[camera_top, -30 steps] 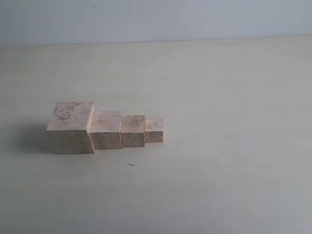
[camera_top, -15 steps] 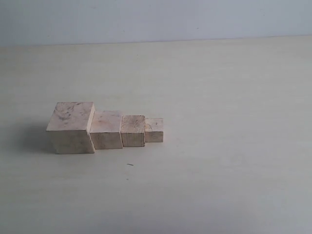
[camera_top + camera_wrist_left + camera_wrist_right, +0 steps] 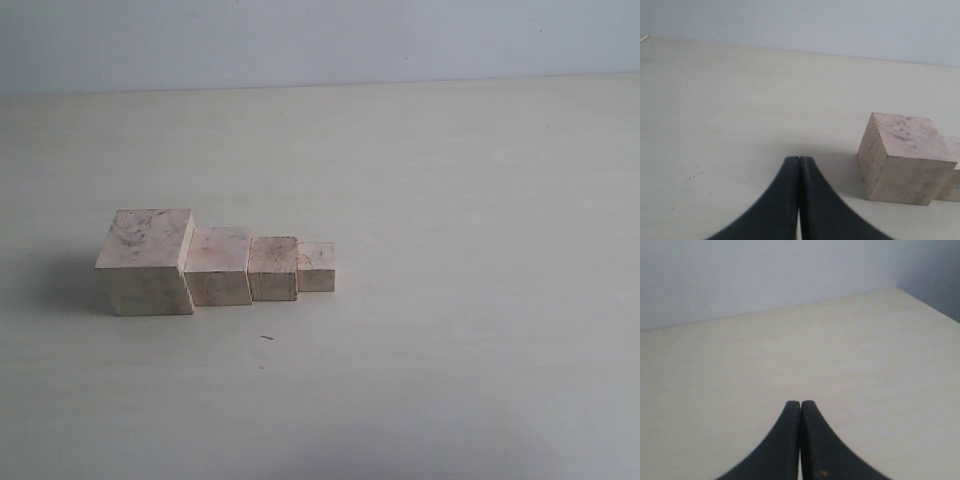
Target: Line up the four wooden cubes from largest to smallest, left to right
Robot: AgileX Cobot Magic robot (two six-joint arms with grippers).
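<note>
Four pale wooden cubes stand touching in a row on the table in the exterior view: the largest cube (image 3: 146, 262) at the left, then the second cube (image 3: 218, 266), the third cube (image 3: 273, 268) and the smallest cube (image 3: 316, 266) at the right. Neither arm shows in the exterior view. In the left wrist view my left gripper (image 3: 799, 161) is shut and empty, off to the side of the largest cube (image 3: 902, 157), with a sliver of the second cube (image 3: 952, 172) behind it. My right gripper (image 3: 800, 404) is shut and empty over bare table, with no cube in its view.
A small dark speck (image 3: 267, 338) lies on the pale table (image 3: 450, 250) just in front of the row. A light wall runs along the table's far edge.
</note>
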